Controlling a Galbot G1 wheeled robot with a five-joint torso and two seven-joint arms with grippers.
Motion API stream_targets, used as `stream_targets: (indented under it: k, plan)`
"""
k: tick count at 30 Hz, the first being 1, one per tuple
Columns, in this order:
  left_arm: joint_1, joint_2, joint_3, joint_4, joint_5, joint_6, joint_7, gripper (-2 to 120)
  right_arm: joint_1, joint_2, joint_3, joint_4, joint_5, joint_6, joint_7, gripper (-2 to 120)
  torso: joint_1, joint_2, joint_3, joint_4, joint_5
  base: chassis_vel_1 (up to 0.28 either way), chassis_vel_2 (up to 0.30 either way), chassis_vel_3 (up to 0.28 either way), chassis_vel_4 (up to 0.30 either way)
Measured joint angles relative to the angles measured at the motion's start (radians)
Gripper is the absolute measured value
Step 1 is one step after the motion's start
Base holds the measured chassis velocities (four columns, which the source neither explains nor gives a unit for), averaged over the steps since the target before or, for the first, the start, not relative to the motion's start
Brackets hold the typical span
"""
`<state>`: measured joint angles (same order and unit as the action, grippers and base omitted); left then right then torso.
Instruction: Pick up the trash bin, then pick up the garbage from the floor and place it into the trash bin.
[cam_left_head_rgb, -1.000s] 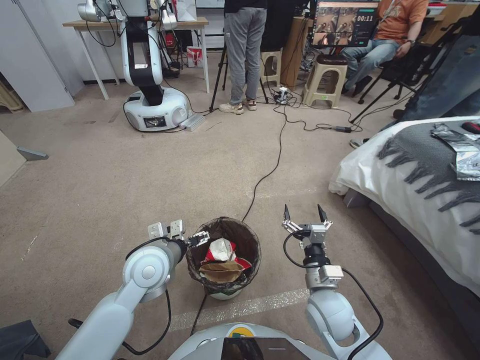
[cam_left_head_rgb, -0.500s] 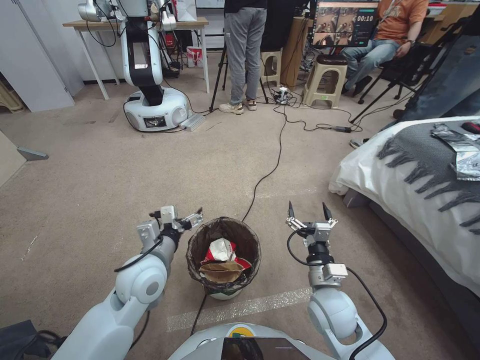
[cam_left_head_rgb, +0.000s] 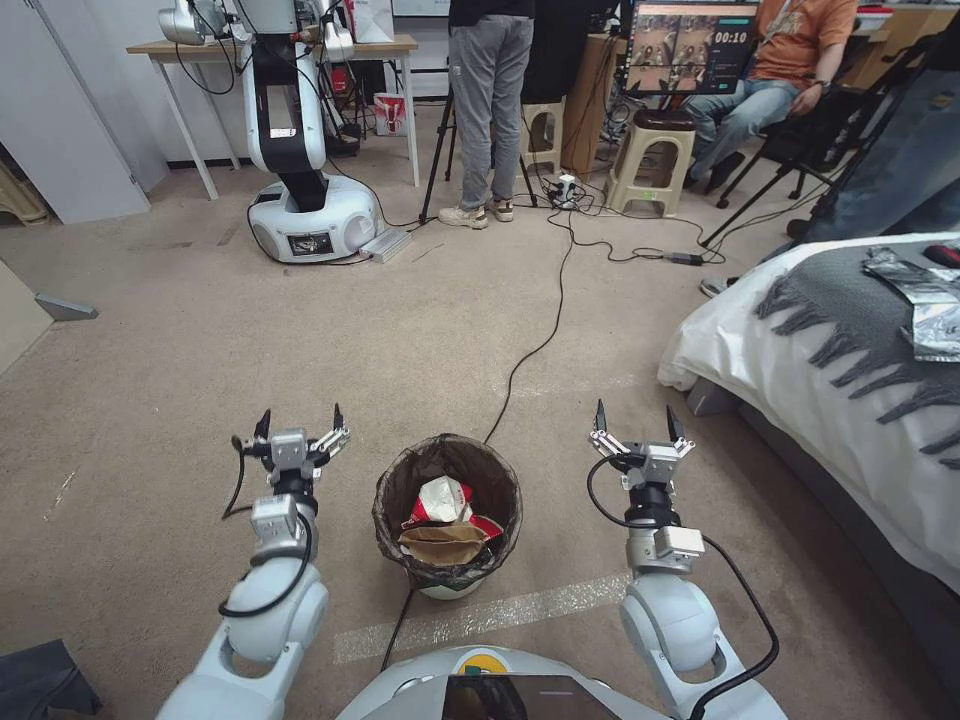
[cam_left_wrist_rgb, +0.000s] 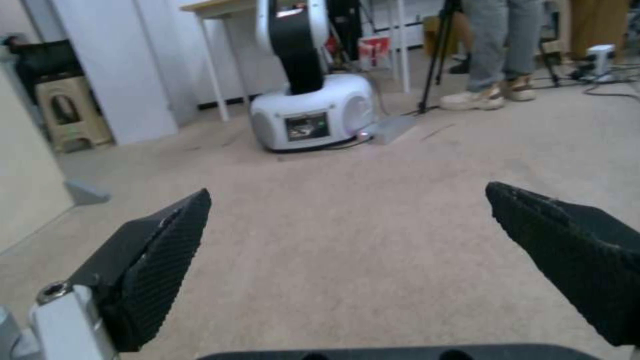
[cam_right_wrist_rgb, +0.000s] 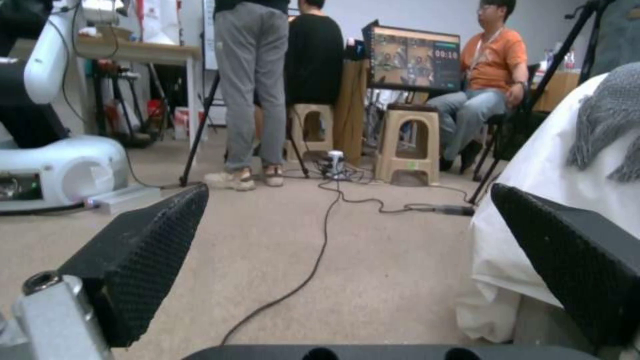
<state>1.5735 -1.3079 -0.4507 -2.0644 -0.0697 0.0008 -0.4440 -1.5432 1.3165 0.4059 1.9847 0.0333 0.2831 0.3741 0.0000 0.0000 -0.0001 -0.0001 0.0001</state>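
Left gripper (cam_left_head_rgb: 299, 424) hovers over carpet (cam_left_head_rgb: 420, 330) just left of the trash bin (cam_left_head_rgb: 447, 507), fingers spread wide apart, nothing between them; left wrist view shows both black ridged fingertips (cam_left_wrist_rgb: 163, 250) parted with bare carpet (cam_left_wrist_rgb: 347, 235) in the gap. Right gripper (cam_left_head_rgb: 637, 423) mirrors it on the bin's right side, fingers also wide apart and holding nothing; right wrist view has its fingertips (cam_right_wrist_rgb: 147, 250) framing carpet and a black cable (cam_right_wrist_rgb: 313, 265). Both arms extend forward from the robot's base, pointing away from it, neither touching the bin.

Bed (cam_left_head_rgb: 830, 400) with white cover and grey fringed blanket (cam_left_head_rgb: 870, 330) takes the right side; silver plastic sheets (cam_left_head_rgb: 925, 300) lie on the blanket. Second white robot (cam_left_head_rgb: 300, 150) stands far back left by a wooden table (cam_left_head_rgb: 270, 50). Black cable (cam_left_head_rgb: 535, 340) runs across the carpet from the gear at the back toward the bin.

Trash bin stands upright on the floor between the 2 grippers, close in front of the robot's base, dark bag liner folded over the rim. Garbage (cam_left_head_rgb: 445, 520) sits inside it: a red-and-white packet (cam_left_head_rgb: 440, 497) on top, a brown paper bag (cam_left_head_rgb: 440, 543) below it. Strip of clear tape (cam_left_head_rgb: 480, 615) crosses the carpet just in front of the bin's base.
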Motion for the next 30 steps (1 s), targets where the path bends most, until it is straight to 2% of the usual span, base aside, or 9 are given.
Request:
stream_targets:
  k: [2, 10, 16, 30]
  plan:
    - [0.009, -0.034, -0.006, 0.043, 0.043, -0.056, 0.001, 100, -0.001, 0.004, 0.000, -0.018, -0.021, 0.016, -0.006, 100, 0.000, 0.000, 0.000, 0.0001, -0.0001, 0.000, 0.000, 0.000, 0.000]
    - [0.032, -0.107, 0.008, 0.104, 0.083, -0.121, -0.001, 100, 0.000, 0.011, -0.007, -0.081, -0.073, 0.070, -0.013, 100, 0.000, 0.000, 0.000, 0.0003, -0.0002, 0.000, 0.000, 0.000, 0.000]
    - [0.025, -0.132, 0.013, 0.109, 0.085, -0.121, -0.009, 100, 0.009, 0.019, -0.015, -0.110, -0.095, 0.087, -0.001, 100, 0.000, 0.000, 0.000, 0.0000, 0.0001, 0.000, 0.000, 0.000, 0.000]
    - [0.022, -0.130, 0.015, 0.103, 0.073, -0.108, -0.013, 100, 0.010, 0.019, -0.017, -0.110, -0.094, 0.080, 0.005, 100, 0.000, 0.000, 0.000, 0.0000, -0.0001, 0.000, 0.000, 0.000, 0.000]
